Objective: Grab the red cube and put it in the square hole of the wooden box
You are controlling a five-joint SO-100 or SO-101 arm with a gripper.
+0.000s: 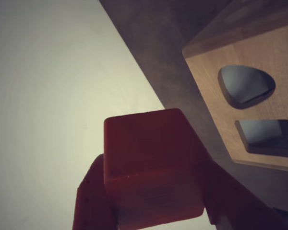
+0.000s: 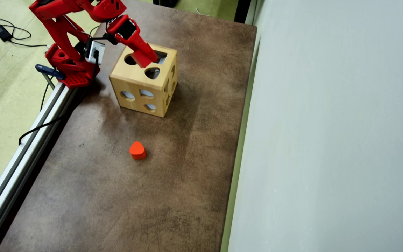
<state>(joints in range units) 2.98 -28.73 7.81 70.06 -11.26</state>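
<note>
- A red robot arm reaches from its base at the upper left of the overhead view, out over a brown mottled bench.
- Its gripper hangs above the top face of the wooden box, a pale cube with shape cut-outs on several faces.
- In the wrist view, the red cube fills the lower middle of the picture, held off the bench, with a red finger pressed against each side; the fingers are clamped on it.
- The cube is hard to tell apart from the red gripper in the overhead view.
- The wrist view also shows one box face at the right, with a rounded-triangle hole above and a straight-sided opening below it; the cube is near this face but apart from it.
- In the overhead view the box top carries a round hole, a rounded-triangle hole, and the square hole at the far corner, partly covered by the gripper.
- An orange rounded block lies alone on the bench, well apart from the box, nearer the bottom of the overhead view.
- A pale grey wall runs along the right side of the bench.
</note>
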